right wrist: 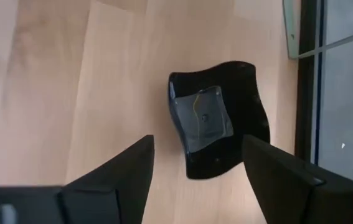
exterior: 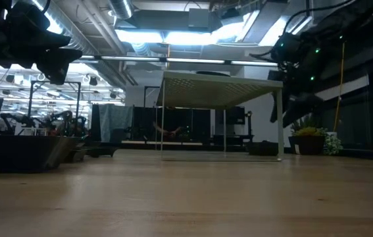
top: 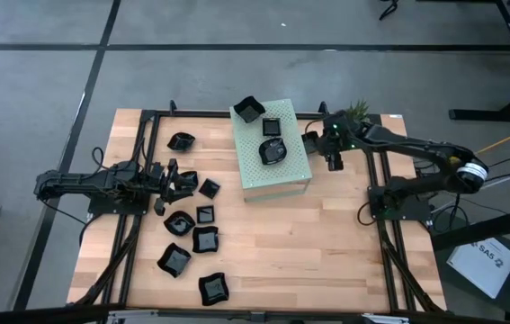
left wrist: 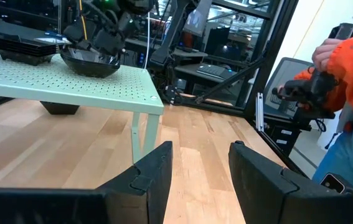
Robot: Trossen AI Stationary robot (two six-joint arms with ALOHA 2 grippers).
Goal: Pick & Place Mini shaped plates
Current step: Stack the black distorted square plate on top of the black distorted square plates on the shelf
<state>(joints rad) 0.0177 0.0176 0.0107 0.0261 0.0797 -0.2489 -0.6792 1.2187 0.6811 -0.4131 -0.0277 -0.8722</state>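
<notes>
1. Take the pale green perforated box near the back of the bench as your landmark. Three mini shaped plates already sit on its top: one hangs over its far-left corner, a square one lies behind the middle, and a rounder one sits at its centre. The box looks to be the drop-off, so these probably count as placed.

2. Your right gripper hovers just beside the box's right edge with its fingers spread and nothing between them. Its wrist camera looks straight down on a wavy black plate lying flat on the wood, framed between the two fingers. That lines it up for a top-down pinch across the rim.

3. Your left gripper is well to the left of the box, fingers released and empty, pointing level toward the box's leg. It sits at the edge of the main cluster of plates, left and forward of the box, with one more plate lying farther back.

4. Glossy, shallow rims can slip, so centre the right fingers before you close them.
</notes>
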